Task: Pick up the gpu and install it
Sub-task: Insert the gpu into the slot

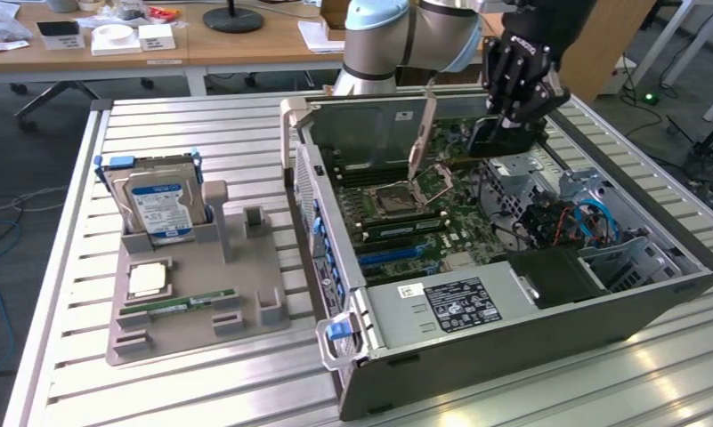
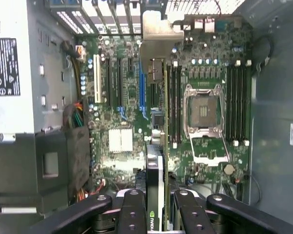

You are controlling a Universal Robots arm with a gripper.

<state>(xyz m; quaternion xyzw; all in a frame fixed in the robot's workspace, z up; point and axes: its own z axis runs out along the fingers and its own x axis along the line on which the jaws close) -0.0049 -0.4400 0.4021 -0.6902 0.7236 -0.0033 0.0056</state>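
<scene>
My gripper (image 1: 507,124) hangs over the open computer case (image 1: 641,294), near its far end in the exterior view. It is shut on the gpu (image 1: 497,140), a dark card held on edge above the motherboard (image 1: 416,213). In the wrist view the gpu (image 2: 156,165) runs edge-on away from my gripper (image 2: 156,207), and its silvery end bracket (image 2: 158,31) points at the case's rear slot openings. The card hovers over the motherboard (image 2: 122,97), between the blue expansion slot (image 2: 141,92) and the empty CPU socket (image 2: 204,109). The fingers (image 2: 132,209) clamp both faces of the card.
A grey holder tray (image 1: 202,294) at the exterior view's left carries a hard drive (image 1: 160,209), a green memory stick (image 1: 178,305) and a small chip (image 1: 149,280). The power supply (image 1: 451,307) and drive cage (image 1: 552,276) fill the case's near end. All stands on a slatted metal table (image 1: 154,124).
</scene>
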